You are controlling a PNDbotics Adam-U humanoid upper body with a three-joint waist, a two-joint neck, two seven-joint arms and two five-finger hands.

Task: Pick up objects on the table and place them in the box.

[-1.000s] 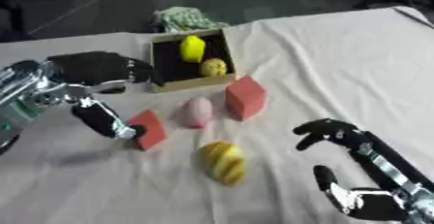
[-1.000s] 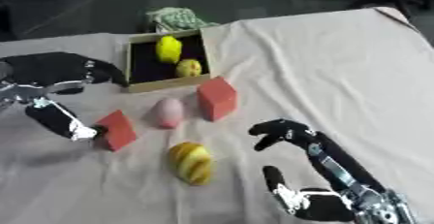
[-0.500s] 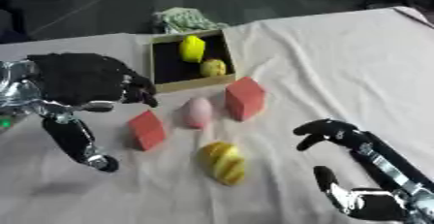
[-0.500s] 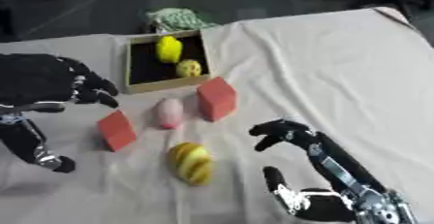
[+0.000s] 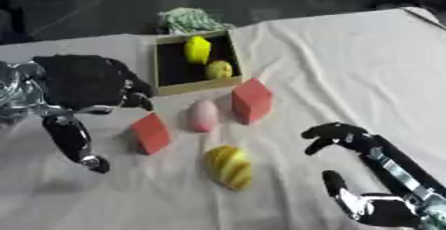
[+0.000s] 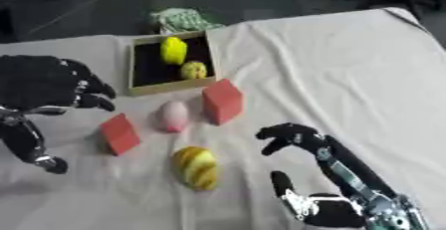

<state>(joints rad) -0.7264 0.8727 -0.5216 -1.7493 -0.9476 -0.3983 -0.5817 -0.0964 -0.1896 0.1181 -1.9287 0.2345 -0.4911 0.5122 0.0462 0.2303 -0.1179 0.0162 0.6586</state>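
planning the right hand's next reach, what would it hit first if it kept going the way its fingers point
Probably the yellow striped fruit: the right hand has its fingers curling toward the view's left. Depth is unclear, so it may pass above it.

Creased white cloth [image 5: 348, 64], matt.

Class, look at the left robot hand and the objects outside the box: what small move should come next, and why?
Probably lower the left robot hand onto the small red block. That robot hand hangs open and holds nothing, and this block lies nearest it, outside the box, which already holds two yellow items.
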